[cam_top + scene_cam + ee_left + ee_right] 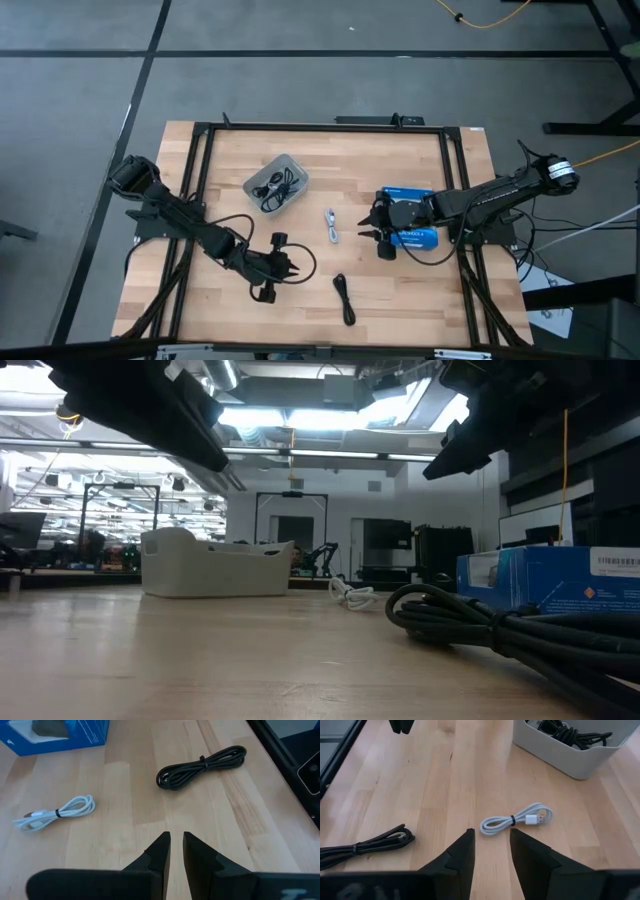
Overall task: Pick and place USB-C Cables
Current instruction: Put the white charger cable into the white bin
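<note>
A white USB-C cable [331, 226] lies coiled on the wooden table's middle. A black USB-C cable [344, 298] lies nearer the front edge. More black cables [570, 732] sit in the grey tray [290, 165] at the back left. My right gripper [491, 832] hovers open just right of the white cable [517, 820], its fingers slanting down toward it. My left gripper [176, 837] hovers left of the black cable [202, 766], a narrow gap between its fingers and nothing in it.
A blue retail box [412, 225] lies under my right arm, right of the white cable. The black frame rails [455, 190] run along the table's sides and back. Bare wood lies between the tray and the two loose cables.
</note>
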`<state>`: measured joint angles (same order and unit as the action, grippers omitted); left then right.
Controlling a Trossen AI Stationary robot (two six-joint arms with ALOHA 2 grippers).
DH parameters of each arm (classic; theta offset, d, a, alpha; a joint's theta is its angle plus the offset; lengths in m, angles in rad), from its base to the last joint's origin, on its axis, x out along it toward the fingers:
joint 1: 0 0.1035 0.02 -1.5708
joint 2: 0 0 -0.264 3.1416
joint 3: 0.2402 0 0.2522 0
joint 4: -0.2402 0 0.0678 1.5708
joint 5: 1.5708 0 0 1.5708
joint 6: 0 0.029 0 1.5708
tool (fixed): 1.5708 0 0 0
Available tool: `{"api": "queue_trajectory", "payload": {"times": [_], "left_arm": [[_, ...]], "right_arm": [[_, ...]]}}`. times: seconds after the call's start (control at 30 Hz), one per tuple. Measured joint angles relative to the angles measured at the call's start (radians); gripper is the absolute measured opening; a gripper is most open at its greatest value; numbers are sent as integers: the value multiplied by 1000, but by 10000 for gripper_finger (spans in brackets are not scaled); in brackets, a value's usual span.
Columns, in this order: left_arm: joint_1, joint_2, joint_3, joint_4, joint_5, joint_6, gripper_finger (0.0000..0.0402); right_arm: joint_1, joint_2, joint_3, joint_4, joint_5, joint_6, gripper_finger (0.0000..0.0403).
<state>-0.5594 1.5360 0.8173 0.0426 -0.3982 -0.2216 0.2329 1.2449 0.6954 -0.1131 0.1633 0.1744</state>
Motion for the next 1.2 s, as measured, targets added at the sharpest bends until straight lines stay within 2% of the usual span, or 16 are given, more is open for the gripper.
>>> {"api": "queue_trajectory", "payload": {"times": [0.43, 0.77, 1.2], "left_arm": [[0, 0, 0, -3, 0, -15, 45], [0, 0, 0, -4, -3, -15, 45], [0, 0, 0, -4, -3, -15, 45]], "right_arm": [[0, 34, -1, 15, 0, -4, 127], [0, 64, -1, 102, -26, -107, 127], [0, 64, -1, 109, -33, -75, 127]]}}
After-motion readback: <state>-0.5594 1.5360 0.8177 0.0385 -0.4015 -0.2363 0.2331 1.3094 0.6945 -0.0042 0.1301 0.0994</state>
